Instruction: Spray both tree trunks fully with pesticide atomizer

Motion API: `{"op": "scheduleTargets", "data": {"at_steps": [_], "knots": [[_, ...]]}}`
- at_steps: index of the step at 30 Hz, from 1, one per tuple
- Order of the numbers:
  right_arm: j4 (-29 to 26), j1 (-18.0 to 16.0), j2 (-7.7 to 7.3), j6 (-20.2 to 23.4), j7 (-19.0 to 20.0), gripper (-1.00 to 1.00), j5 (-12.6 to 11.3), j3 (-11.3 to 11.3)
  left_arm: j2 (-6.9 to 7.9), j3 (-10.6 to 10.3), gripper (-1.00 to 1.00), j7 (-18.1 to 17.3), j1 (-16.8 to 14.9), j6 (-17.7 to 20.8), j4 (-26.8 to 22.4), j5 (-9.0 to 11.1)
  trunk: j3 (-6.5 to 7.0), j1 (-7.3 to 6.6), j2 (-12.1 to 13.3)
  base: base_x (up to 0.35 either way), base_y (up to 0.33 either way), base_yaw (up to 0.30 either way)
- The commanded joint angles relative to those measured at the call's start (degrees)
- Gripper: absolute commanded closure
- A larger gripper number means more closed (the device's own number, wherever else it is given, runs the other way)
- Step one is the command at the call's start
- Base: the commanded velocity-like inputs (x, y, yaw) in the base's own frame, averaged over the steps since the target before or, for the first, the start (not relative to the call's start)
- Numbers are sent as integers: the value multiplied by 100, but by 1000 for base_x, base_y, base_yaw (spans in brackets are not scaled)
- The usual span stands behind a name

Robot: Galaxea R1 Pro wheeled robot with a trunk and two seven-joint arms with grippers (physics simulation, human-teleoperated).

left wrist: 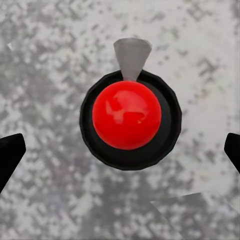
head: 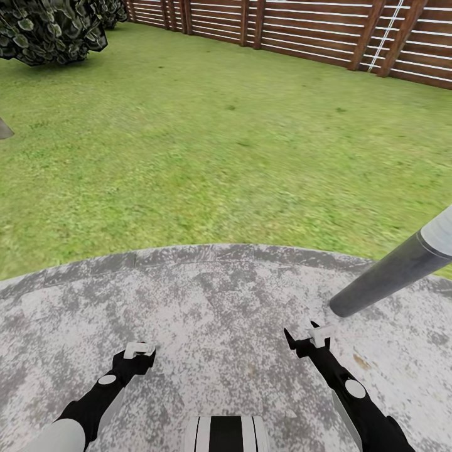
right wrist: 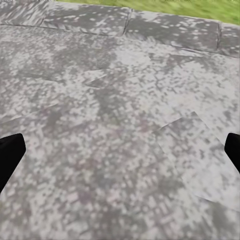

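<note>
Atomizer (left wrist: pixel 127 117) dead centre under the left wrist camera, seen straight down on its top: a glossy red dome sitting in a round black collar. A grey wedge of a nozzle (left wrist: pixel 132 57) pokes out sideways from the collar's rim. Its long axis runs along the camera's line of sight, so it stands end-on to the lens on the mottled grey paving (left wrist: pixel 45 60). Which way the nozzle faces across the garden, I cannot tell.

Left gripper (head: pixel 139 350) hangs low over the stone, and its black fingertips (left wrist: pixel 10 152) sit at the two far edges of the wrist view. They are spread wide, well clear of the collar on both sides and gripping nothing. Right gripper (head: pixel 311 336) is the same story: fingertips (right wrist: pixel 10 150) far apart, bare slabs between them.

Out front, the round paved patch (head: pixel 220 295) ends in a curved edge, then green lawn (head: pixel 220 157) runs to the brown slatted fence (head: pixel 301 31). A dark bush (head: pixel 50 31) sits at the far left. A smooth grey pole (head: pixel 389 273) rises from the paving just beside the right gripper.
</note>
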Motion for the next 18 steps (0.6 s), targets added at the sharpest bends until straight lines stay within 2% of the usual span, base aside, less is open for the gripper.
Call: {"op": "scheduleTargets", "data": {"at_steps": [1, 18], "knots": [[4, -2, -2, -17, 14, -100, 1, 0, 3, -37, -100, 4, -3, -22, 5, 23, -3, -1, -1, 0, 0, 0], [2, -2, 3, -17, 13, -100, 1, 0, 7, -29, -100, 0, -3, -35, -7, 22, 17, -1, -1, 11, 0, 0]]}}
